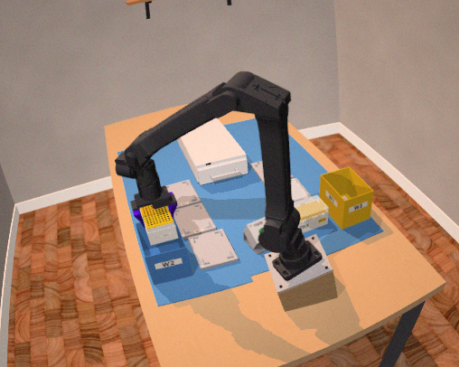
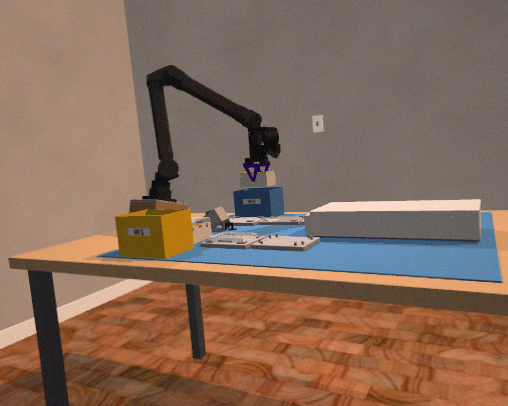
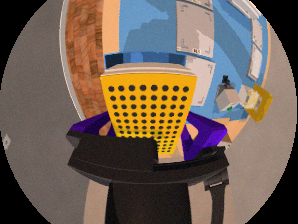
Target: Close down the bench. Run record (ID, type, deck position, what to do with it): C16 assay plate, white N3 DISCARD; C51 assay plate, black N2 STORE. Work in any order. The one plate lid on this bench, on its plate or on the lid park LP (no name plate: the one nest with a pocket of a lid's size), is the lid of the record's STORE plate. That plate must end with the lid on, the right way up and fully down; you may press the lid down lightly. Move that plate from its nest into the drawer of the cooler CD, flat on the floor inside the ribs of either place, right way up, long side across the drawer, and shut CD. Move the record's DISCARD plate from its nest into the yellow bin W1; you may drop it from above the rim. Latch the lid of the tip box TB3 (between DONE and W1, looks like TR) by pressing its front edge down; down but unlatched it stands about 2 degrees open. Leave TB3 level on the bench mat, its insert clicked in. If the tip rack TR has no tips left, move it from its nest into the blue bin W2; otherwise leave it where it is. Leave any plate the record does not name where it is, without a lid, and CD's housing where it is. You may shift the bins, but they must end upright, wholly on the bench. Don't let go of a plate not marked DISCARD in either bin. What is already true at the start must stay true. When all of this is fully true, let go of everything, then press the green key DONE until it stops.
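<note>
One tip rack (image 1: 158, 222), yellow perforated top on a white body, sits clamped in the gripper (image 1: 154, 209).

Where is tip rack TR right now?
Tip rack TR is clamped in the tool, hanging just above blue bin W2 at the mat's left edge in the top view.

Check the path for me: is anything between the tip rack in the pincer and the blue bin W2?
Nothing visible is in the way. The pincer is shut on the tip rack TR, holding it in the air close above the open blue bin W2. In the wrist view only the bin's rim shows beyond the rack.
</note>
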Tool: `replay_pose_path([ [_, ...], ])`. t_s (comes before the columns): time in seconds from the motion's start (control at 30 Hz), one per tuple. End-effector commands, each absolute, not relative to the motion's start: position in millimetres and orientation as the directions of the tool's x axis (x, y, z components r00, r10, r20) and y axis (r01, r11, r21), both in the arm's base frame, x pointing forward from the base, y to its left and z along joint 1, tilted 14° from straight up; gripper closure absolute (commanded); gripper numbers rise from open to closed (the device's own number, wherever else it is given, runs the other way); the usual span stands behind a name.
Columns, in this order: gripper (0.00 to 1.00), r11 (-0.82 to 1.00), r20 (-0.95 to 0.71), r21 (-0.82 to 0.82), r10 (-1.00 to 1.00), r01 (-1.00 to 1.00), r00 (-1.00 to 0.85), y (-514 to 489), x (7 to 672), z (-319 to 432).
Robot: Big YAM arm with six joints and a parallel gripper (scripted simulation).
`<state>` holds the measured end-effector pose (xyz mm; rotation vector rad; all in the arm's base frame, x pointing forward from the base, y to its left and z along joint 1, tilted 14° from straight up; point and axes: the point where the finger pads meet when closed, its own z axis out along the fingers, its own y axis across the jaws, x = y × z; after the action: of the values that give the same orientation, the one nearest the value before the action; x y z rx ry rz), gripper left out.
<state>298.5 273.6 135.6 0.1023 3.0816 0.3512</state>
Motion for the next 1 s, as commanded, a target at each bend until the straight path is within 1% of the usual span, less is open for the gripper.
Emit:
replay_pose_path([
  [0.0,1.0,0.954,-0.106,0.296,0.092,0.056,-0.99,292,313,177],
  [0.1,1.0,0.963,-0.068,0.261,0.089,0.068,-0.994,284,292,155],
  [0.27,1.0,0.957,-0.083,0.278,0.11,0.083,-0.99,283,304,165],
  [0.83,1.0,0.962,-0.071,0.264,0.09,0.068,-0.993,286,301,159],
  [0.87,0.0,0.962,-0.071,0.264,0.09,0.068,-0.993,286,301,159],
  [0.97,0.0,0.962,-0.071,0.264,0.09,0.068,-0.993,286,301,159],
])
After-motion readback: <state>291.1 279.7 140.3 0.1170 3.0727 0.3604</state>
